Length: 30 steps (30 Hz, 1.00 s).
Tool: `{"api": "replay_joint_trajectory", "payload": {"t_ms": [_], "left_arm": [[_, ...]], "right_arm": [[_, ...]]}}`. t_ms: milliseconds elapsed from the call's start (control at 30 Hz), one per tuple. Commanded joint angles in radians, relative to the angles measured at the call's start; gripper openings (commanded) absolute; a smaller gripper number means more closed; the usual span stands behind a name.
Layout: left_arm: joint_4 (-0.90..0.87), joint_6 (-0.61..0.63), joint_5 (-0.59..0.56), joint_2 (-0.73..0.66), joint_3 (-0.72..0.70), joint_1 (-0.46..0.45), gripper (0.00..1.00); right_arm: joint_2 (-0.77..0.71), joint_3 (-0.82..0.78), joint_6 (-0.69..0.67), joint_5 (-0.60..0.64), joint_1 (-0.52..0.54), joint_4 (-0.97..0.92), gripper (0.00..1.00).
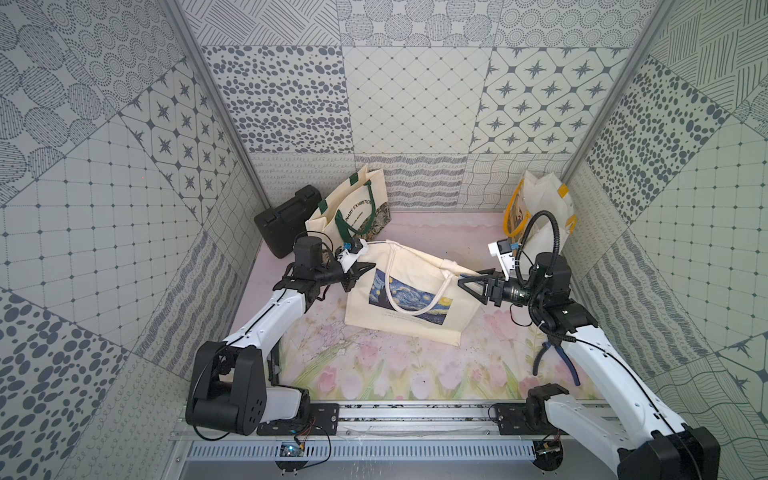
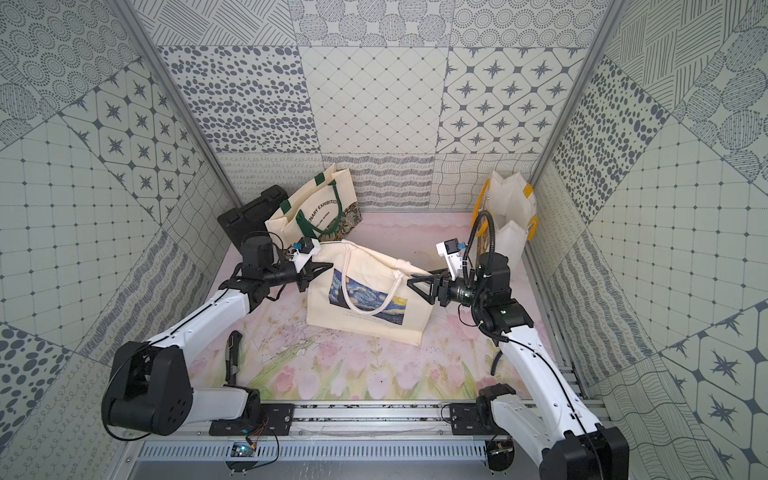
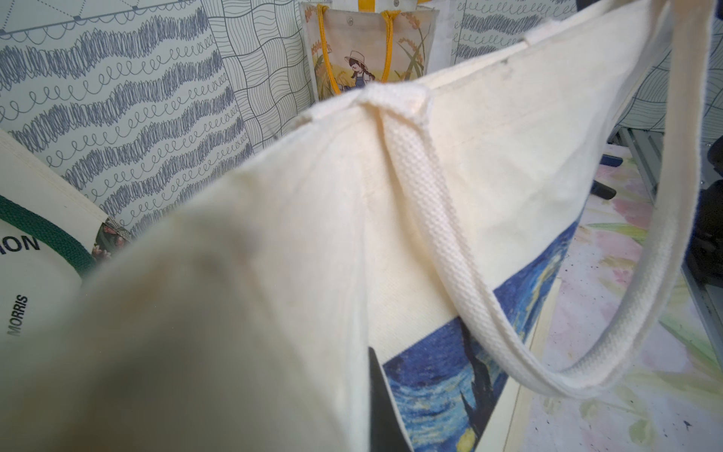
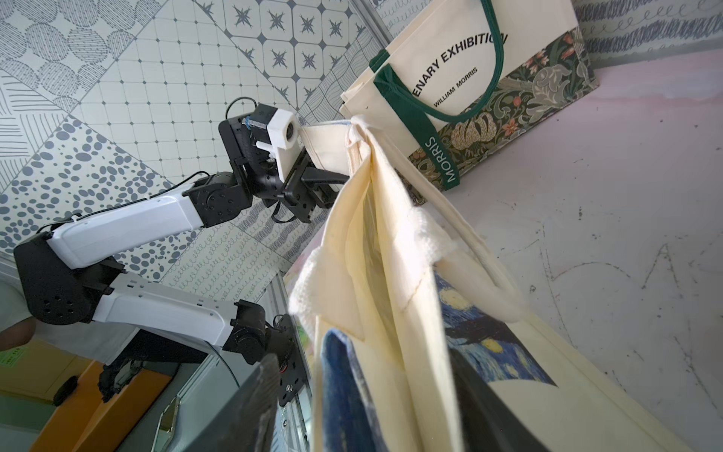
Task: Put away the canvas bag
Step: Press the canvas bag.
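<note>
The cream canvas bag (image 1: 415, 291) (image 2: 374, 299) with a blue starry-night print hangs tilted over the floral mat, its lower edge touching it. My left gripper (image 1: 363, 268) (image 2: 324, 266) is shut on the bag's upper left corner. In the left wrist view cloth (image 3: 489, 176) covers the left gripper (image 3: 364, 375), and one black finger (image 3: 381, 415) shows. My right gripper (image 1: 467, 282) (image 2: 415, 284) is at the bag's upper right corner. In the right wrist view the right gripper (image 4: 364, 375) is open, with the bag's side (image 4: 391, 274) between its jaws and a gap on one side.
A cream tote (image 1: 349, 208) with green handles leans on a black case (image 1: 286, 220) at the back left. A white bag (image 1: 540, 208) with yellow handles stands at the back right. Patterned walls close three sides. A metal rail (image 1: 415, 419) runs along the front.
</note>
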Motion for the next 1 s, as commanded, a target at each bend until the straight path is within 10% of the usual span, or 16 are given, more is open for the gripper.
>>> {"api": "replay_joint_trajectory", "payload": {"t_ms": [0, 167, 333, 433, 667, 967], "left_arm": [[0.038, -0.008, -0.026, 0.001, 0.016, 0.009, 0.00], [0.037, -0.009, -0.025, -0.002, 0.018, 0.010, 0.00], [0.021, -0.011, -0.017, -0.008, 0.028, 0.009, 0.00], [0.026, -0.072, -0.016, -0.022, 0.037, 0.009, 0.01], [-0.005, -0.376, -0.143, -0.117, 0.090, 0.010, 0.38], [-0.336, -0.619, -0.364, -0.137, 0.311, 0.006, 0.41]], "right_arm": [[0.014, 0.042, -0.134, 0.072, 0.049, -0.145, 0.63], [0.031, 0.046, -0.144, 0.115, 0.075, -0.161, 0.42], [0.033, 0.064, -0.137, 0.116, 0.078, -0.149, 0.00], [0.030, 0.095, -0.122, 0.103, 0.079, -0.148, 0.00], [0.072, 0.308, -0.052, 0.124, 0.078, -0.286, 0.00], [0.132, 0.359, 0.405, 0.116, 0.146, -0.091, 0.00]]}}
